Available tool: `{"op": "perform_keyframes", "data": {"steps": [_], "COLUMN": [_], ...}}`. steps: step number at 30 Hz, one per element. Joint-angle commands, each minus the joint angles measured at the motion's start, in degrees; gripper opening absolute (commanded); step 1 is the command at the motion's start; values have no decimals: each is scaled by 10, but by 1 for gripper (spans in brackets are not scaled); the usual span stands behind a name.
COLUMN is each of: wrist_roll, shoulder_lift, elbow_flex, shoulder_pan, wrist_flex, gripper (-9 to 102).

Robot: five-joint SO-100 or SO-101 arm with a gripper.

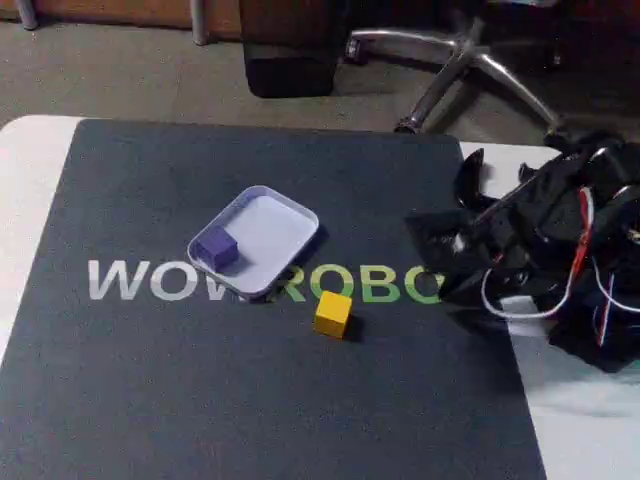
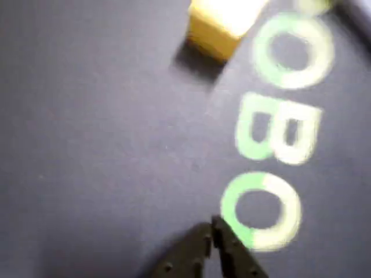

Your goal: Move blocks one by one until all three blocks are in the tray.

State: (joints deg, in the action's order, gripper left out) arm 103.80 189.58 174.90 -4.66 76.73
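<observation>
The pale lavender tray (image 1: 275,235) sits on the dark mat in the fixed view, with the purple-blue block (image 1: 215,247) inside it at its left corner. The yellow block (image 1: 332,313) lies on the mat just below and right of the tray, and it shows blurred at the top of the wrist view (image 2: 223,26). My black arm is folded at the right of the fixed view, its gripper (image 1: 425,240) low over the mat, well right of the yellow block. In the wrist view the gripper (image 2: 211,229) is shut with its tips touching and nothing between them.
The mat (image 1: 150,400) carries white and green lettering (image 2: 269,130) and covers most of a white table (image 1: 590,430). Loose red and white wires (image 1: 580,270) hang on the arm. An office chair base (image 1: 470,60) stands on the floor beyond the table.
</observation>
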Motion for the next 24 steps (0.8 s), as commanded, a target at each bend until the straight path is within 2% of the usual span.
{"op": "perform_keyframes", "data": {"steps": [1, 4, 7, 11, 16, 19, 24], "wrist_roll": [1, -12, -48, -114, -202, -243, -237], "shoulder_lift": [-4, -76, -194, -376, -607, -694, -722], "elbow_flex": [-122, -219, -310, -421, -570, -623, -609], "shoulder_pan": [8, 28, 58, 92, 87, 65, 26], "wrist_flex": [98, 137, 137, 98, 66, 31, -19], "gripper": [-8, -8, -8, -8, -8, -8, -8]}}
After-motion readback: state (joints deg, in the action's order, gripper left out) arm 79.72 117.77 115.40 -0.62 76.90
